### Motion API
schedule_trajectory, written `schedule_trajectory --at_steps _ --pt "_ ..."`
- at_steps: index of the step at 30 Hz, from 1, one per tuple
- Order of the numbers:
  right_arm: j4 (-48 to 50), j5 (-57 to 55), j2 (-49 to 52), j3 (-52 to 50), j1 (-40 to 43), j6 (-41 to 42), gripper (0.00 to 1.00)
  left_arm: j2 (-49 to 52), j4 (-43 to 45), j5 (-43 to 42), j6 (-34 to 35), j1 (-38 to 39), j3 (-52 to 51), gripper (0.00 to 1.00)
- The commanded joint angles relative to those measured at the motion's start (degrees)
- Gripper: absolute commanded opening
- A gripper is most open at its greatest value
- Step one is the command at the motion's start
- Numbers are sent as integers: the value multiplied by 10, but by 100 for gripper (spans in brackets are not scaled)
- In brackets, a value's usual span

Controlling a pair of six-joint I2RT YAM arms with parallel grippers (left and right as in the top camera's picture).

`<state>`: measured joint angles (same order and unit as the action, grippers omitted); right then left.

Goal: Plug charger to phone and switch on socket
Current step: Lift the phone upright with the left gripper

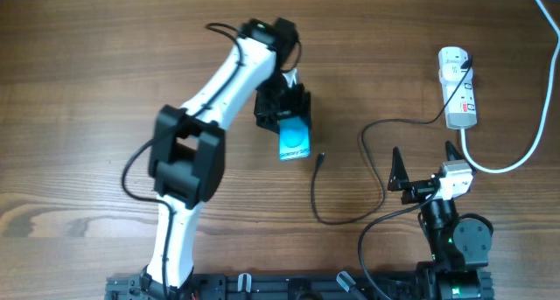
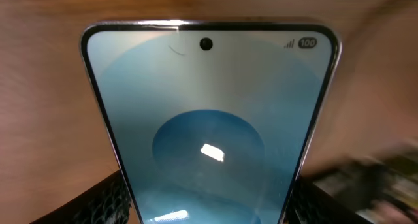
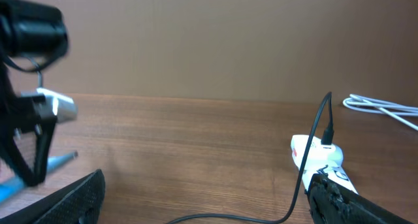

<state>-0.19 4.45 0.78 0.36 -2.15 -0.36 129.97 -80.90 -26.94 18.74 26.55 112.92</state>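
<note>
The phone (image 1: 296, 144) with its cyan screen sits mid-table, held between the fingers of my left gripper (image 1: 284, 112). In the left wrist view the phone (image 2: 206, 106) fills the frame, with the left gripper (image 2: 206, 208) shut on its two long edges. The charger (image 1: 317, 195) is a thin black cable looping over the table, its plug tip lying just right of the phone, apart from it. Its other end is plugged into the white socket (image 1: 457, 90) at the far right. My right gripper (image 1: 423, 156) is open and empty near the cable loop. The right wrist view shows the right gripper (image 3: 206, 178), charger (image 3: 305, 178) and socket (image 3: 317, 152).
The socket's thick white cord (image 1: 525, 151) curves along the right edge and shows far right in the right wrist view (image 3: 385, 106). The left arm's gripper (image 3: 32, 119) shows at the left of the right wrist view. Bare wooden table (image 1: 87, 90) lies to the left.
</note>
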Motion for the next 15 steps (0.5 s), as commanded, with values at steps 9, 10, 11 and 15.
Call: schedule_trajectory --at_steps 9,10,11,15 --pt "2 -6 -3 -1 2 -10 100 -52 -98 -606 -3 -166 22 71" --pt "2 -6 -3 -1 2 -10 100 -52 -98 -629 -3 -169 22 70" --pt "2 -6 -3 -1 2 -10 100 -52 -100 -634 2 -171 22 70" --pt "2 -6 -3 -1 2 -10 100 -52 -127 -635 31 -176 22 68"
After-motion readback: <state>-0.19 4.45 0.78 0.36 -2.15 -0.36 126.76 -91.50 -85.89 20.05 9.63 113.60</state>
